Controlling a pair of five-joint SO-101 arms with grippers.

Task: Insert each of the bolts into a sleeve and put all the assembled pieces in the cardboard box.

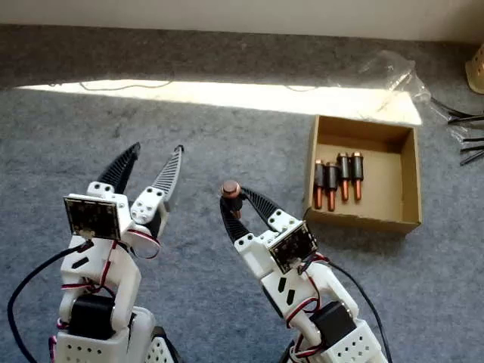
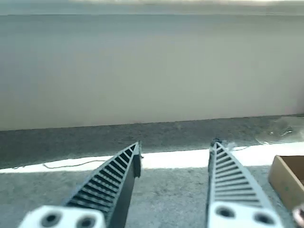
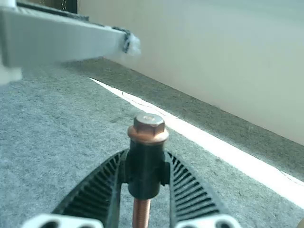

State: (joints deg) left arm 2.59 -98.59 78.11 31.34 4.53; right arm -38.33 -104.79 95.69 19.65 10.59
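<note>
My right gripper (image 1: pixel 235 203) is shut on an assembled piece (image 1: pixel 231 193), a copper bolt in a black sleeve, held upright over the carpet left of the cardboard box (image 1: pixel 404 174). The right wrist view has the bolt's hex head (image 3: pixel 148 127) above the black sleeve (image 3: pixel 144 171), clamped between both fingers. Several assembled pieces (image 1: pixel 338 178) lie side by side inside the box. My left gripper (image 1: pixel 156 157) stands open and empty above the carpet to the left; its two ribbed fingers (image 2: pixel 114 178) spread apart in the left wrist view, with a corner of the box (image 2: pixel 289 179) beside them.
Grey carpet (image 1: pixel 227 302) covers the floor, with a sunlit strip (image 1: pixel 227 94) across the back. A crumpled clear plastic bag (image 1: pixel 393 72) lies behind the box. Black cable ties (image 1: pixel 465 136) lie at the far right edge.
</note>
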